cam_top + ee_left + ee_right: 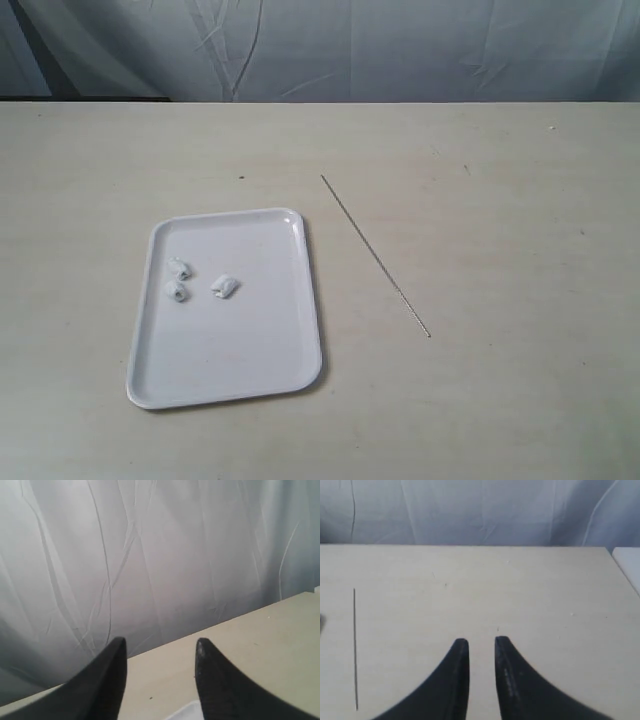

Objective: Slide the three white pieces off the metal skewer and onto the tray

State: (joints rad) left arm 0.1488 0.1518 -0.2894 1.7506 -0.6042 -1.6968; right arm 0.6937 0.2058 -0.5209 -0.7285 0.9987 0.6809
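The white tray (228,380) lies left of centre on the table. Three white pieces (179,268) (176,292) (225,287) rest loose in its far half. The metal skewer (376,256) lies bare on the table to the tray's right, slanting from far left to near right; it also shows as a thin line, the skewer (355,650). Neither arm appears in the exterior view. My left gripper (161,645) is open, empty, above the table with a tray corner (186,712) below. My right gripper (479,642) is open by a narrow gap, holding nothing.
A wrinkled pale cloth backdrop (330,45) hangs behind the table's far edge. A white object's edge (629,562) shows at the side of the right wrist view. Bare beige tabletop (500,200) surrounds tray and skewer.
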